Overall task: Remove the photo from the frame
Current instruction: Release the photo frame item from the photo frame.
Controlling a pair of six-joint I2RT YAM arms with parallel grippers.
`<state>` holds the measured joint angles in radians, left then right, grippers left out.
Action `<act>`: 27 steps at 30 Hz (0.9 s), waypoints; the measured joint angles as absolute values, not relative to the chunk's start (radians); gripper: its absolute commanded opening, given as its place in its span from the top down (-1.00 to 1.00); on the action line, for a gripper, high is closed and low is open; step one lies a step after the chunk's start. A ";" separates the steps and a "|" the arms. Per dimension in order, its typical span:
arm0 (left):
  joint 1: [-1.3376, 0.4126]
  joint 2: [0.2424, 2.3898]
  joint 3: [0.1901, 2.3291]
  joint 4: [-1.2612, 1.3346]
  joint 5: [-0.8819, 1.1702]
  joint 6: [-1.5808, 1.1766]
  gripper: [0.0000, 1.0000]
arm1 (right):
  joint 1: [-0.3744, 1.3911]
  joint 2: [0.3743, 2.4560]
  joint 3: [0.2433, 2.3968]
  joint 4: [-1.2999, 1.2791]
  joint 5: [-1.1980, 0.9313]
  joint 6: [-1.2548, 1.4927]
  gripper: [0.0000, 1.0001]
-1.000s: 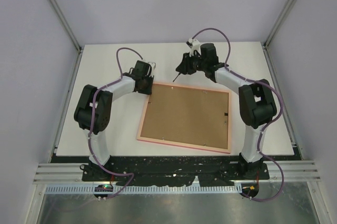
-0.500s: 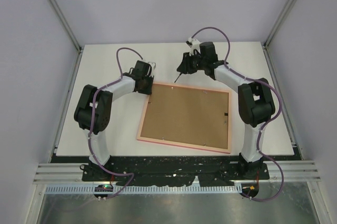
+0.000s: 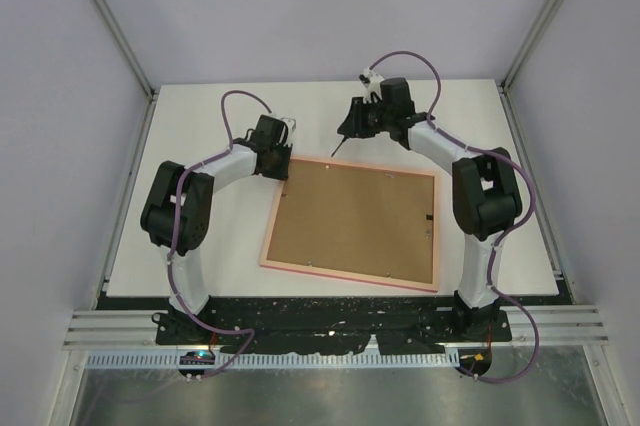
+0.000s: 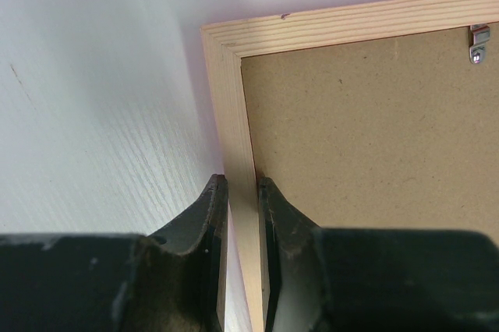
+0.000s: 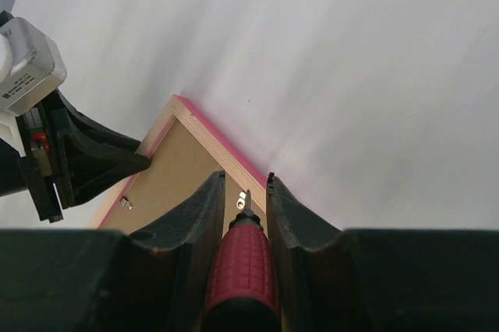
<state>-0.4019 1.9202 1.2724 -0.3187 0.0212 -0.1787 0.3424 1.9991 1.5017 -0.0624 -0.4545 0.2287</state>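
The pink frame (image 3: 343, 273) lies face down on the white table, its brown backing board (image 3: 355, 216) up. The photo is hidden beneath the board. My left gripper (image 3: 278, 163) is shut on the frame's pale wooden rim (image 4: 226, 98) near the far-left corner, one finger outside and one on the board side (image 4: 242, 188). My right gripper (image 3: 347, 133) is shut on a red-handled screwdriver (image 5: 242, 266), whose tip points down at a small metal tab (image 5: 242, 197) on the frame's far edge (image 5: 222, 149).
Another metal tab (image 4: 478, 42) sits on the far rim to the right of the left gripper. A small black hanger (image 3: 428, 219) is on the board's right side. The left gripper (image 5: 109, 162) shows beside the frame in the right wrist view.
The right wrist has shifted slightly toward the far side with the screwdriver still held. The left gripper and the frame have not moved.
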 measured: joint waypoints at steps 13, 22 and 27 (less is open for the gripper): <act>-0.402 1.921 1.273 -0.320 0.019 -0.179 0.81 | 0.336 2.016 1.574 -0.138 -0.384 0.361 0.85; -0.404 1.921 1.273 -0.320 0.018 -0.178 0.81 | 0.337 2.018 1.580 -0.160 -0.346 0.405 0.85; -0.404 1.921 1.273 -0.320 0.018 -0.177 0.81 | 0.344 2.025 1.581 -0.163 -0.313 0.412 0.85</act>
<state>-0.4038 1.9205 1.2732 -0.3199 0.0181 -0.1772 0.3435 2.0251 1.5806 -0.1627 -0.3134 0.4118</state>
